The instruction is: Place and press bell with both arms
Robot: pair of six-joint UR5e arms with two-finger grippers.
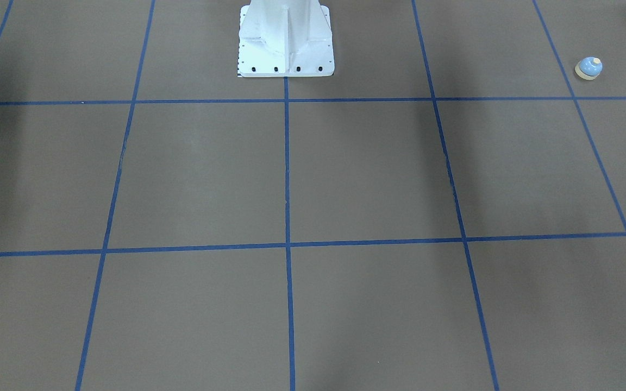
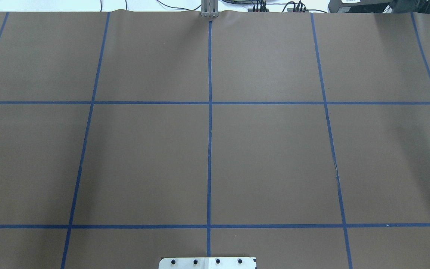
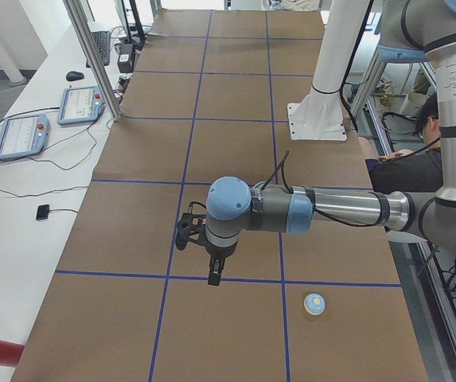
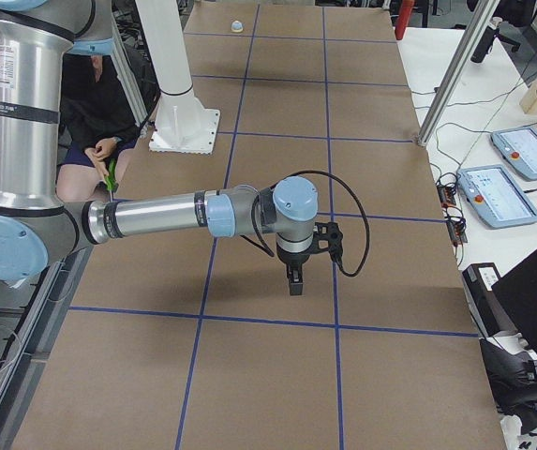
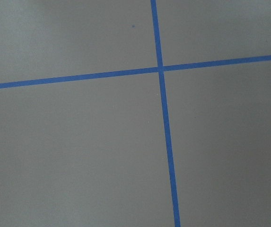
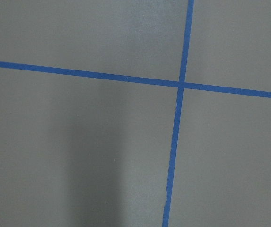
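1 bell (image 1: 588, 68), 2 arms (image 3: 339, 208)

Bright even light; soft shadow bands on table (image 1: 378, 179).

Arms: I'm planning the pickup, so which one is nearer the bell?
The left arm: its gripper hangs near the bell; the right arm is far down the table from it.

Brown grid-taped table (image 1: 367, 174) carries bell (image 1: 588, 68), white pedestal (image 1: 286, 49).
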